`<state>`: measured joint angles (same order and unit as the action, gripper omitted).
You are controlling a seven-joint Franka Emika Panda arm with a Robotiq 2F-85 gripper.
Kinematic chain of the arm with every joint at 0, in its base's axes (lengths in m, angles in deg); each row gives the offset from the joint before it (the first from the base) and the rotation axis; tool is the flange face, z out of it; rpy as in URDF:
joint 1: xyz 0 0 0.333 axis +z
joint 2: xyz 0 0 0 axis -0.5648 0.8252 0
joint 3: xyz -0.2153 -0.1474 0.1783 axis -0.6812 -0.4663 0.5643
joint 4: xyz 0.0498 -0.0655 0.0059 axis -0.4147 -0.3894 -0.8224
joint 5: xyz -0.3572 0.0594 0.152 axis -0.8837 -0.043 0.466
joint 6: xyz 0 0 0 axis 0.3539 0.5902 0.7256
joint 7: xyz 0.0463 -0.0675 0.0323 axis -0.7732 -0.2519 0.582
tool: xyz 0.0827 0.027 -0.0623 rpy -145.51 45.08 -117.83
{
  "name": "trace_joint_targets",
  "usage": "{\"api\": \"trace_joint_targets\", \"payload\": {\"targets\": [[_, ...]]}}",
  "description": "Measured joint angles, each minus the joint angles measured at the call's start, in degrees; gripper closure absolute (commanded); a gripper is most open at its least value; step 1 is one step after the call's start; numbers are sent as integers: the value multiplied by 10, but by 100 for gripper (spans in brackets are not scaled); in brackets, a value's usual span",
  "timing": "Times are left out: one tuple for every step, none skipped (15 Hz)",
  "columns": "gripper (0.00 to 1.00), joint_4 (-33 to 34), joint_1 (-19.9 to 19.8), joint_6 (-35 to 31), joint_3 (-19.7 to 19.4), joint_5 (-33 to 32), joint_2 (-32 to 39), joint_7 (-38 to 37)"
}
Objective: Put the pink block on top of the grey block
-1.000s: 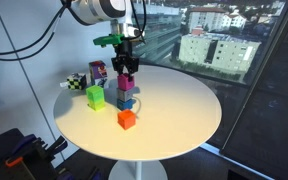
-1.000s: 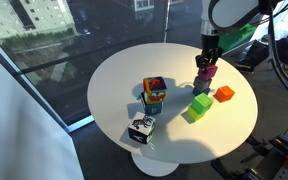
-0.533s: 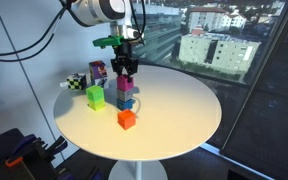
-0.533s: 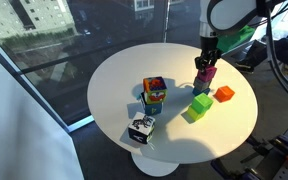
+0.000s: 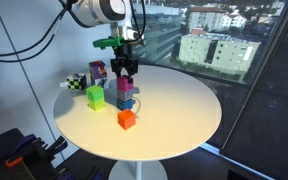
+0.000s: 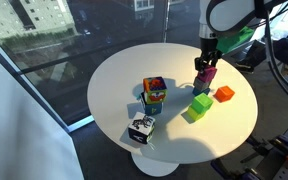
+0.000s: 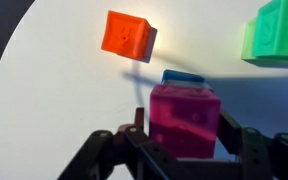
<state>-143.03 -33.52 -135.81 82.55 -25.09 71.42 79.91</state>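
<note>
Round white tabletop (image 5: 184,110) beside windows: arm descends vertically, off-centre toward the rim, gripper (image 5: 126,72) opening around the pink block (image 5: 126,85) atop the grey block (image 5: 127,102).

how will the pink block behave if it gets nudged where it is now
Flat faces, so the pink block would probably slide or topple, not roll. It looks rigid, undeformed in the claw. The blue block peeks out beyond it; if off-centre, it may tip.

Green cube (image 5: 95,97), orange cube (image 5: 127,119) nr pink block (image 5: 126,84); table (image 5: 184,105) open beyond.
</note>
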Motion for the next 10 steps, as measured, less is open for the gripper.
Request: {"api": "trace_joint_targets", "payload": {"targets": [[0, 0, 0, 1, 0, 0, 0, 0], [0, 0, 0, 3, 0, 0, 0, 0], [0, 0, 0, 4, 0, 0, 0, 0], [0, 0, 0, 5, 0, 0, -1, 0], [0, 0, 0, 6, 1, 2, -2, 1], [0, 0, 0, 7, 1, 4, -4, 2], [0, 0, 0, 7, 2, 9, -6, 5], [0, 0, 0, 7, 2, 14, -9, 9], [0, 0, 0, 7, 3, 19, -12, 11], [0, 0, 0, 7, 3, 24, -16, 14]]}}
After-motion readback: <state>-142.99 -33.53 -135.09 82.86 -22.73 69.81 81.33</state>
